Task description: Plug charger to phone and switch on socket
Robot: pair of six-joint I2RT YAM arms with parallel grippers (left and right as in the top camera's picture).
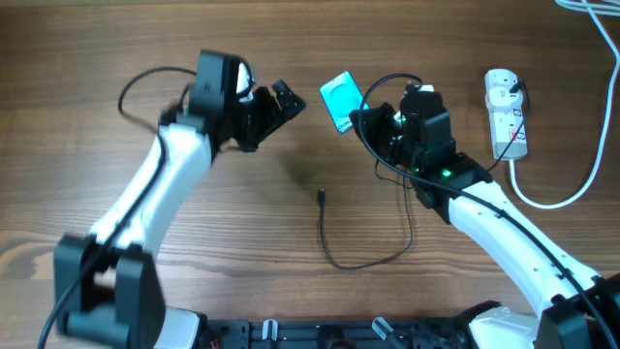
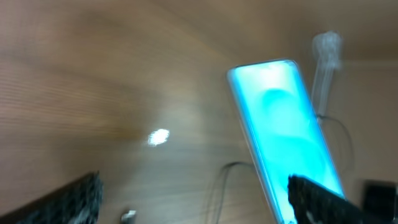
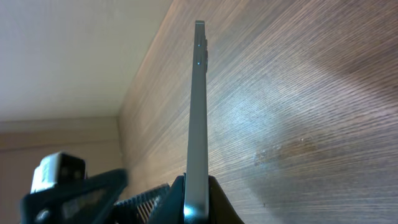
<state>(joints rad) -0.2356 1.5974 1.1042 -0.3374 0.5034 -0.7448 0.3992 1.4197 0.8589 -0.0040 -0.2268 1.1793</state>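
My right gripper [image 1: 360, 118] is shut on the phone [image 1: 341, 100] and holds it tilted above the table; its teal screen faces the left arm. In the right wrist view the phone [image 3: 198, 106] shows edge-on between the fingers [image 3: 196, 202]. My left gripper [image 1: 288, 100] is open and empty, just left of the phone; its wrist view shows the bright screen [image 2: 283, 137] blurred. The black charger cable [image 1: 368, 254] lies on the table, its metal tip [image 1: 321, 197] free in the middle. The white socket [image 1: 506, 111] lies at the far right with a plug in it.
A thick white cord [image 1: 581, 184] loops from the socket to the table's right edge. Wooden table top [image 1: 242, 223] between the arms.
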